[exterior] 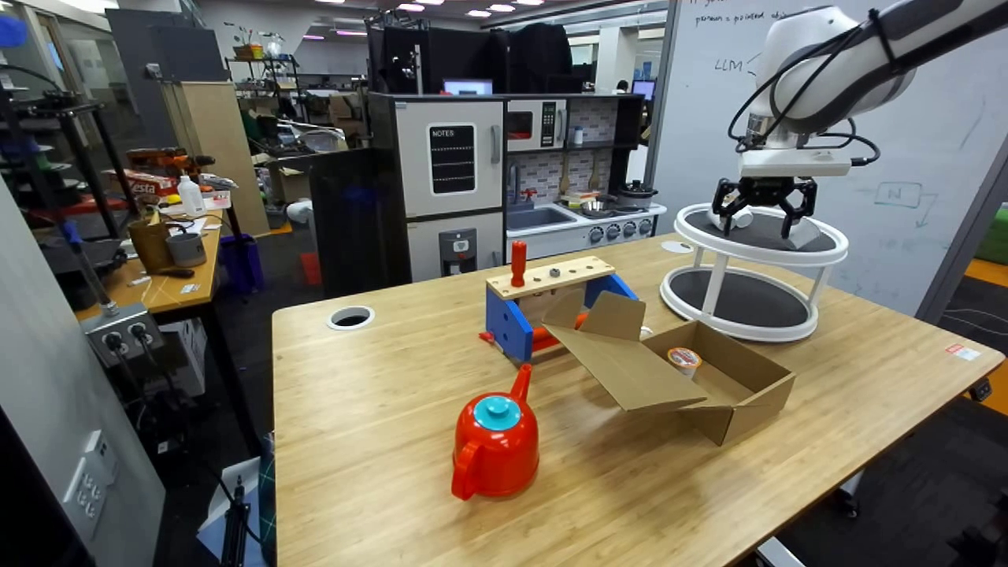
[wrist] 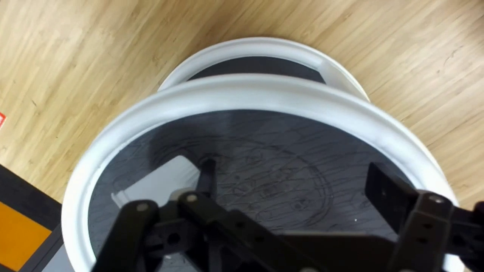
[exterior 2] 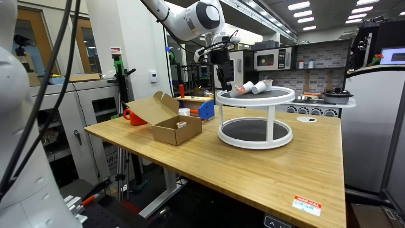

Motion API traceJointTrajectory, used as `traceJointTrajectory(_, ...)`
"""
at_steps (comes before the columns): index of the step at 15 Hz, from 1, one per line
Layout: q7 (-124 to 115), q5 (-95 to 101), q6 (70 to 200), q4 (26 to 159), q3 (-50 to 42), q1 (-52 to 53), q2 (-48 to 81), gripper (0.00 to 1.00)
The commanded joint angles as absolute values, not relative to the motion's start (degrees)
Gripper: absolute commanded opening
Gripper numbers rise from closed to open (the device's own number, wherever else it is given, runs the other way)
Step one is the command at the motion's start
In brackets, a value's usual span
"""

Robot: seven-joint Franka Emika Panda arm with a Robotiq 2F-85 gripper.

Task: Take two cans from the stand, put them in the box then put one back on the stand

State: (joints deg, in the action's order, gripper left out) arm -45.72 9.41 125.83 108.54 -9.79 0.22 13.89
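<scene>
The stand, a white round two-tier rack (exterior: 754, 255) (exterior 2: 256, 101) (wrist: 257, 94), has several pale cans lying on its top shelf. One can (exterior: 803, 234) lies right of the fingers; others (exterior: 742, 218) (exterior 2: 259, 87) are grouped by the rim. A can also shows in the wrist view (wrist: 160, 183), beside the left finger; whether they touch I cannot tell. One can (exterior: 683, 359) (exterior 2: 181, 124) with an orange-white lid is in the open cardboard box (exterior: 756, 413) (exterior 2: 190, 131). My gripper (exterior: 756, 227) (exterior 2: 227, 86) (wrist: 297, 185) is open over the top shelf, with nothing between its fingers.
A blue toy rack (exterior: 508, 327) (exterior 2: 206, 109) with a wooden top and red peg stands behind the box. A red teapot (exterior: 500, 449) (exterior 2: 136, 119) stands beside the box. A white cup-like object (exterior 2: 184, 111) is between box and toy rack. Box flaps stick up and outward.
</scene>
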Motion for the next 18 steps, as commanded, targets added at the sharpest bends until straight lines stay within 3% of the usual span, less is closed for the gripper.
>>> traceJointTrajectory(1,-44.9,6.3,124.9,106.4,-9.7,-2.1,15.0,1.00)
traceJointTrajectory(18,-39.4,3.8,120.4,104.4,-9.2,-3.3,13.1,1.00)
